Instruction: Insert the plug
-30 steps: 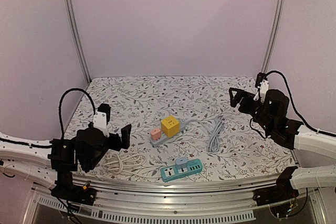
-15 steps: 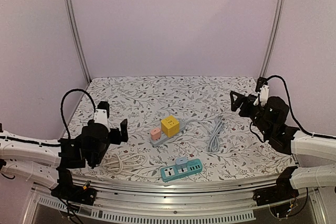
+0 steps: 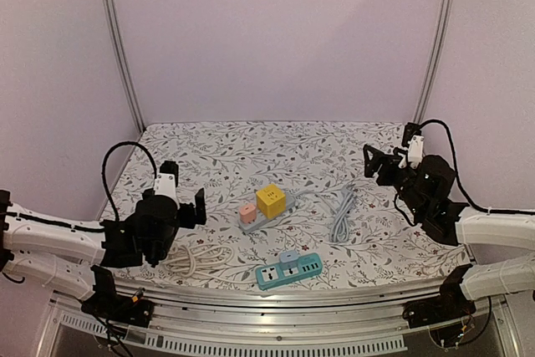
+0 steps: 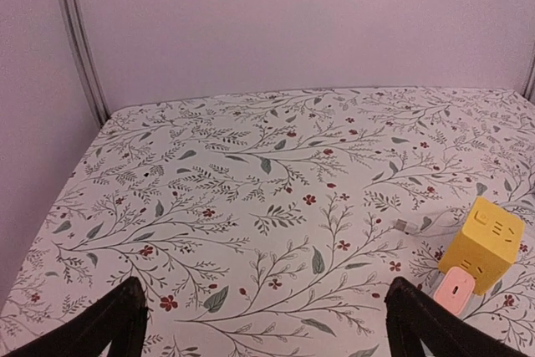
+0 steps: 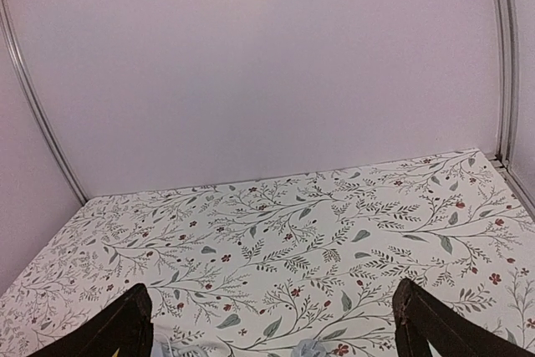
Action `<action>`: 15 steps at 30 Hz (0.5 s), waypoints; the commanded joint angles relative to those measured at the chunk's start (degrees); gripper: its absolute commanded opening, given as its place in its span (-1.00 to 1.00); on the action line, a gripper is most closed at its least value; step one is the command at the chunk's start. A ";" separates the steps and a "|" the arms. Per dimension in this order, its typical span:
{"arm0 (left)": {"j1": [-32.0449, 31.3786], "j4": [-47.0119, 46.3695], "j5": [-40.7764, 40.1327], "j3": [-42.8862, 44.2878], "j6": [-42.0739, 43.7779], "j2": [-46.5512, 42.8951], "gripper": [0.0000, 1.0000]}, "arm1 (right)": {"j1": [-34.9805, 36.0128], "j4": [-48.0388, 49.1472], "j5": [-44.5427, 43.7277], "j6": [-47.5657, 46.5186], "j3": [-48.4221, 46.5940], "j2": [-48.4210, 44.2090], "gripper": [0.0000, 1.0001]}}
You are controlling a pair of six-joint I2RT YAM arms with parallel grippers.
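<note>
Top external view: two robot arms flank a floral worktop (image 3: 251, 148), and neither touches the things lying on it. The left gripper (image 3: 184, 190) hangs near the worktop's left edge, its fingers spread wide with nothing between them. The right gripper (image 3: 389, 150) is raised at the right edge, likewise spread and holding nothing. At centre, a yellow cube socket (image 3: 271, 200) and a pink plug (image 3: 248, 213) sit side by side on a grey strip (image 3: 261, 221). Nearer the arm bases lies a teal power strip (image 3: 289, 271) with a pale blue plug (image 3: 289, 257) on its top face; whether that plug is pushed fully home cannot be told. A bundled grey cable (image 3: 343, 216) lies to the right of the cube, and a coiled white cord (image 3: 196, 258) lies on the near side of the left gripper. Left wrist view: the left gripper's dark fingers (image 4: 117, 328) frame bare worktop, with the yellow cube socket and pink plug at lower right, well apart from them. Right wrist view: the right gripper's fingers (image 5: 117, 328) stand wide apart over the patterned surface.
</note>
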State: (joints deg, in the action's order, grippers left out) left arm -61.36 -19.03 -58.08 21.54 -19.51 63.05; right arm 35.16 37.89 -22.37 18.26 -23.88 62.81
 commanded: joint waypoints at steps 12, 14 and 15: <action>0.85 -2.42 -1.68 0.09 1.66 0.78 0.99 | -0.34 3.68 1.00 -3.26 1.08 1.30 0.98; 0.89 -2.42 -1.77 0.08 1.73 0.76 0.99 | -0.30 3.86 1.10 -3.32 1.11 1.27 0.98; 0.89 -2.42 -1.77 0.07 1.68 0.70 0.99 | -0.31 3.86 1.17 -3.39 0.96 1.31 0.98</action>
State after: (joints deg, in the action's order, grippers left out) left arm -61.32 -20.53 -59.02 21.54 -18.41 63.42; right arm 35.16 40.27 -21.91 15.90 -23.83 63.94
